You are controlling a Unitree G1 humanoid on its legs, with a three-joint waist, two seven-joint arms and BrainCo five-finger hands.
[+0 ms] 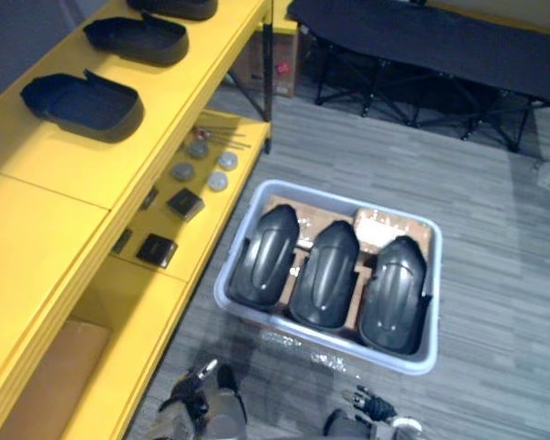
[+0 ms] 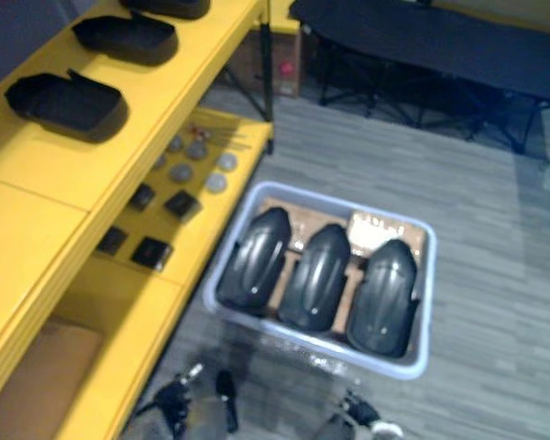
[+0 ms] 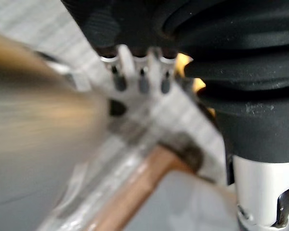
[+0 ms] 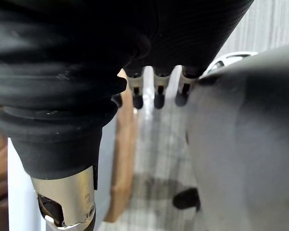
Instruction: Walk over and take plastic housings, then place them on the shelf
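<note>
Three dark plastic housings (image 1: 325,275) lie side by side, domed side up, in a pale blue-grey bin (image 1: 330,353) on the floor. More housings (image 1: 82,103) rest hollow side up along the top of the yellow shelf (image 1: 92,174) at my left. My left hand (image 1: 200,390) hangs low at the near side of the bin, its fingers (image 3: 142,77) straight and holding nothing. My right hand (image 1: 371,405) hangs beside it, also short of the bin, with relaxed fingers (image 4: 156,91) and nothing in them.
The shelf's lower level carries small black boxes (image 1: 156,249) and grey discs (image 1: 218,181). A dark folding cot (image 1: 440,46) stands at the back, with a cardboard box (image 1: 280,64) beside the shelf's end. Grey plank floor lies to the right of the bin.
</note>
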